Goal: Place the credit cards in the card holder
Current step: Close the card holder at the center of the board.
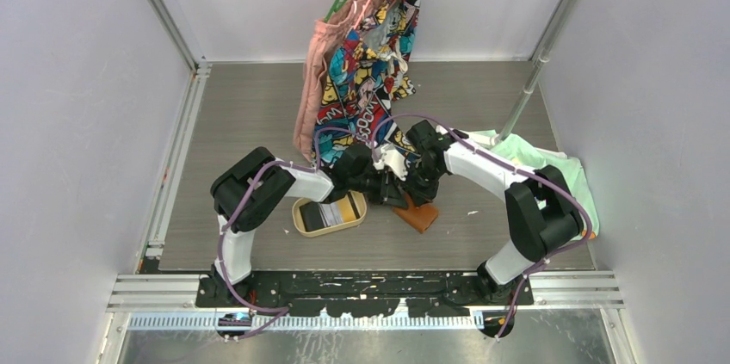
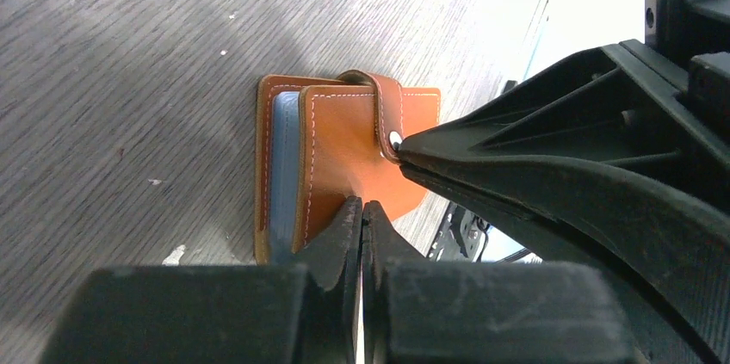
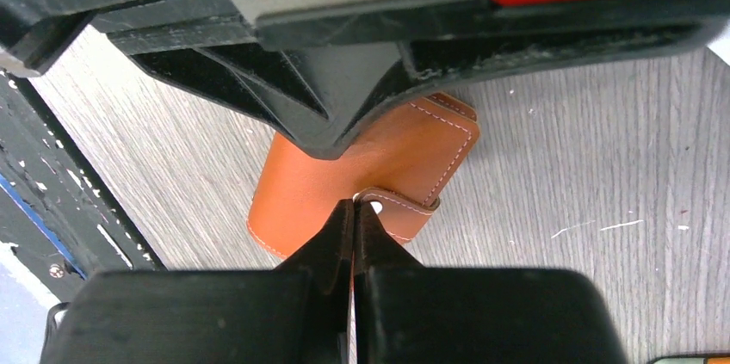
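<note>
Here, credit cards [image 1: 330, 214] inside the oval tray [image 1: 298, 217].

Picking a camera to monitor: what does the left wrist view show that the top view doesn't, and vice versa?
Left wrist only: the snap button and blue-grey inner leaves of the card holder. Top only: the oval tray holding credit cards, hanging clothes, green cloth. Both: the card holder, with left gripper and right gripper meeting at it.

Folded tan leather card holder [image 2: 344, 153] lies beside the credit cards [image 1: 327, 215].
</note>
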